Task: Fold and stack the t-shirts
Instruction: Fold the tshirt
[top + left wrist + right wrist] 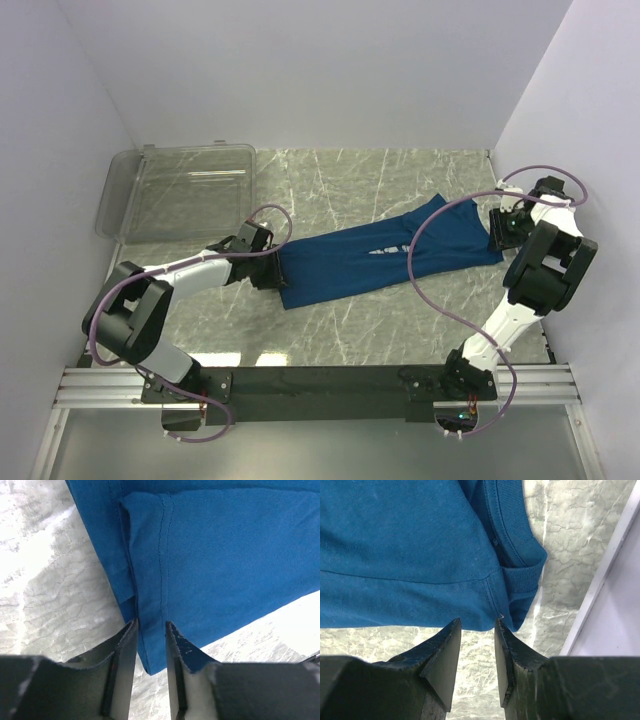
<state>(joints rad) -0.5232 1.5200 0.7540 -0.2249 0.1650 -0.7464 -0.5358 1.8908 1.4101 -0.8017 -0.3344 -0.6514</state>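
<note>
Right, table (340,330): grey marble top, walled in white on three sides. Clear plastic bin (180,190) sits at the far-left corner, well apart from the shirt.

The t-shirt (340,265) lies flat mid-table, dark blue, folded into a long strip that runs from near-left up to far-right. One arm is at each end.

Left claw (272,268) is at the strip's left end. In the left wrist view its jaws stand a narrow gap apart, astride the hemmed corner (150,650), with cloth in the gap. The pinch is not made yet.

Right claw (497,232) is at the right end. In the right wrist view its jaws are parted, tips just at the shirt's edge beside the ribbed collar (512,535), and bare table shows in the gap.

A sliver of pale print (385,250) shows at the fold mid-strip.
</note>
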